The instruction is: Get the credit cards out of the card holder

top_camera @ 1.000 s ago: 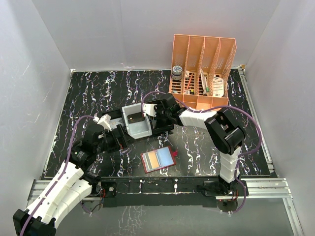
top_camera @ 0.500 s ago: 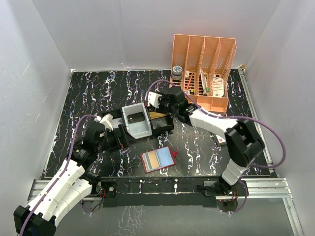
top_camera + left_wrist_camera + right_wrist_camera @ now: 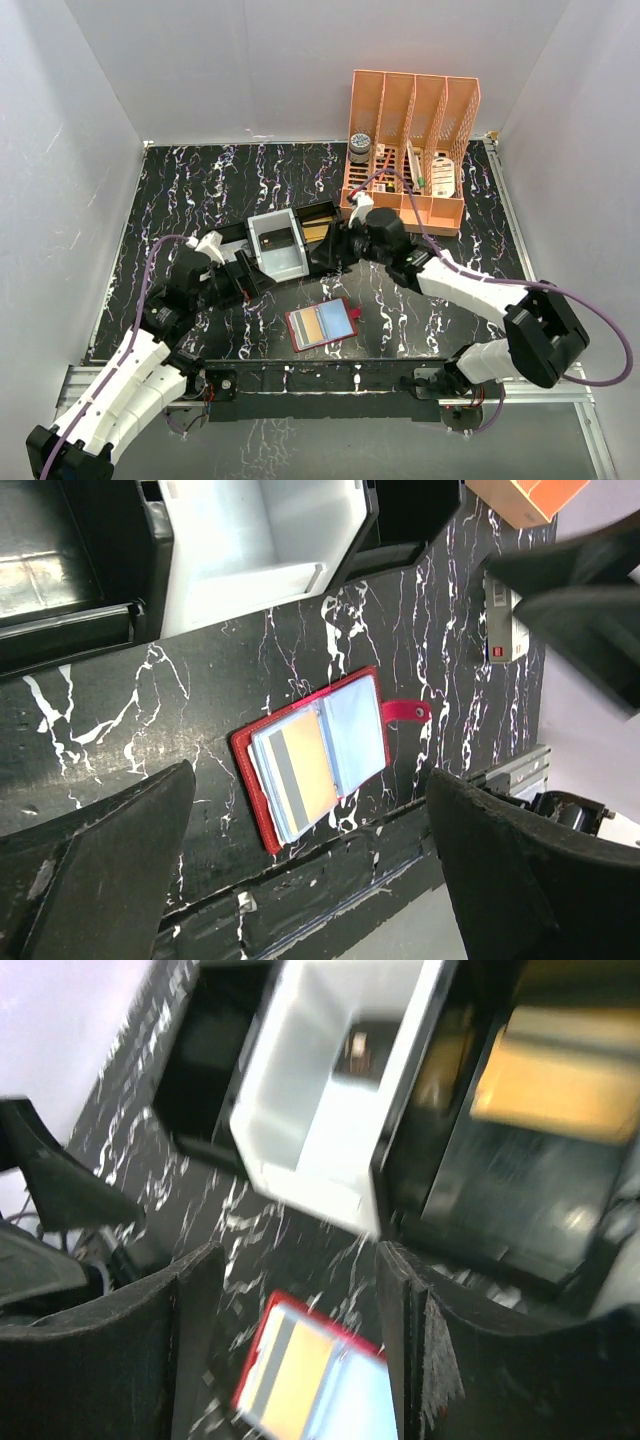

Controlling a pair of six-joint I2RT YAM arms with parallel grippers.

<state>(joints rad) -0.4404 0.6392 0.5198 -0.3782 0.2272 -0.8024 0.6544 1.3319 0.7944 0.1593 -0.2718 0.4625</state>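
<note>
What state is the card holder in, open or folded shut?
Open: the card holder lies spread flat, cards showing inside, snap tab undone.

One card holder point(image 3: 405, 712), three cards point(image 3: 300, 770) in sight, one tray point(image 3: 70, 635).

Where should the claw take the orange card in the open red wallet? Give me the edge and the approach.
Probably the orange card by its grey-striped edge, the one farthest from the snap tab of the wallet, where stacked card edges show. It lies flat and face up, so come down from above at a slant and lift that edge.
</note>
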